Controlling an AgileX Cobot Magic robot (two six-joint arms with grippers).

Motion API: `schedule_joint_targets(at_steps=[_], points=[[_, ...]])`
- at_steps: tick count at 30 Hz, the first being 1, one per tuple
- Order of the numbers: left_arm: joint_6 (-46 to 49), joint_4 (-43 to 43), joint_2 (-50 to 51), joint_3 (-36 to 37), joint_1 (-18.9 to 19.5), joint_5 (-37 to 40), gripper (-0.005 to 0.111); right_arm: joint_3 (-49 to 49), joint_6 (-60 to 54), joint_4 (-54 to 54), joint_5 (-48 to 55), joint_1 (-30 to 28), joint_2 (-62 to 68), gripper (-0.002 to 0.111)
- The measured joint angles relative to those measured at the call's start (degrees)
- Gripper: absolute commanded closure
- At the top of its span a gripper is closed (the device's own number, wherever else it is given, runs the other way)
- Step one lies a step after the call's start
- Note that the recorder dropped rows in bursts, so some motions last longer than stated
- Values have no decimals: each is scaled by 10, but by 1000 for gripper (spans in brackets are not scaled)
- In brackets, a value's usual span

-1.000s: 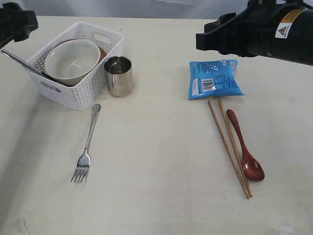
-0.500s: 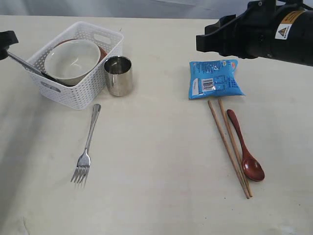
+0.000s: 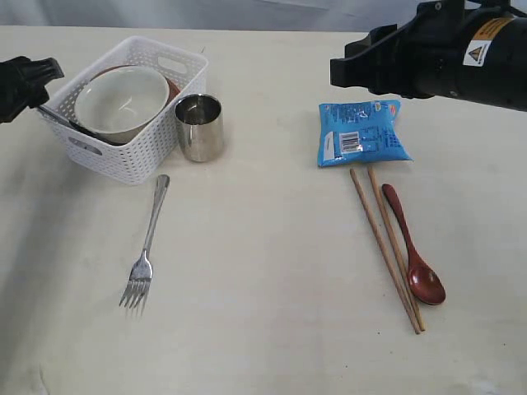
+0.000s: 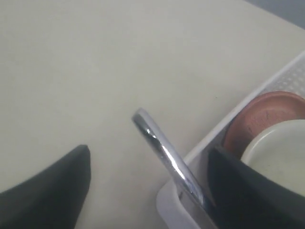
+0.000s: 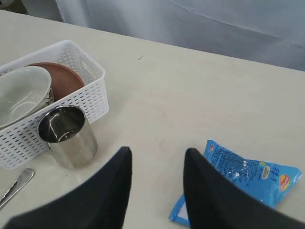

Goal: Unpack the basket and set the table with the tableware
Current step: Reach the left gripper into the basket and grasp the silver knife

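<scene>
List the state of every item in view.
Basket: partly unpacked.
Bowl: tilted in basket.
Saucer: in basket, tilted.
Knife: leaning over basket rim.
Steel cup: upright, empty.
Fork: flat on table.
Chopsticks: flat on table.
Spoon: flat on table.
Snack packet: flat on table.
Left gripper: open, straddling knife.
Right gripper: open, empty.

We see a white plastic basket, a mirror-bright steel cup, matt wooden chopsticks, and a glossy spoon.
</scene>
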Motion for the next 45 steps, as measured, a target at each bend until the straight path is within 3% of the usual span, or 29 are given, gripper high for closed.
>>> schedule_joint_targets(at_steps=[13,16,21,24,36,45], points=[[0,15,41,-47,0,12,45,0,0,0,0,0,0,73],[0,17,58,-56,0,-10,59,0,1,0,0,0,0,73],[0,19,75,-60,0,-22,93,0,1,0,0,0,0,73],[0,15,75,-64,0,-26,107,0,1,0,0,0,0,73],[0,15,75,-70,0,-20,106,0,1,0,0,0,0,73],[0,17,75,-116,0,-34,106,0,1,0,0,0,0,73]])
